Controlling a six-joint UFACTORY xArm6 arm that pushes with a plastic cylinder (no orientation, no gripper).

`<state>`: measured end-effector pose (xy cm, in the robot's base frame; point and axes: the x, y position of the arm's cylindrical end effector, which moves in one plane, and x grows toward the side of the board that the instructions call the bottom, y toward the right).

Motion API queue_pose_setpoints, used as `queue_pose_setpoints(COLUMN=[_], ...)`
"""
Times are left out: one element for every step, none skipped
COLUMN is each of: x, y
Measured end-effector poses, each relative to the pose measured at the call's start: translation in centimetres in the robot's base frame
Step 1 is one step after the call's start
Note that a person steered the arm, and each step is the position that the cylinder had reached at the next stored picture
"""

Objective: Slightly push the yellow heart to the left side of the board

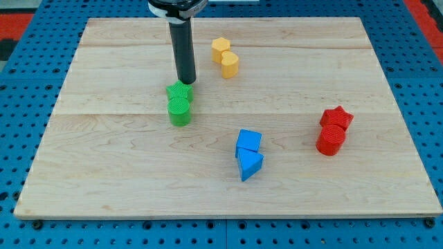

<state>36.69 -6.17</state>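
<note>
The yellow heart (pixel 230 64) stands near the view's top centre of the wooden board (pixel 104 180). It touches a yellow hexagon (pixel 221 48) just above it. My tip (pixel 185 81) rests on the board to the left of and slightly below the yellow heart, about a block's width away. The tip is right at the upper edge of the green star (pixel 180 91); I cannot tell whether they touch. A green cylinder (pixel 179 111) sits just below the green star, against it.
A blue cube (pixel 248 142) and a blue triangle (pixel 250 164) sit together below centre. A red star (pixel 336 117) and a red cylinder (pixel 331 140) sit together at the view's right. Blue pegboard (pixel 21 104) surrounds the board.
</note>
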Motion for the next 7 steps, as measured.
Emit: queue_pose_setpoints(x=[-0.8,-0.8,-0.9,-0.5,0.2,-2.0,-4.6], y=[0.2,0.1,2.3,8.3,12.6,14.0,13.2])
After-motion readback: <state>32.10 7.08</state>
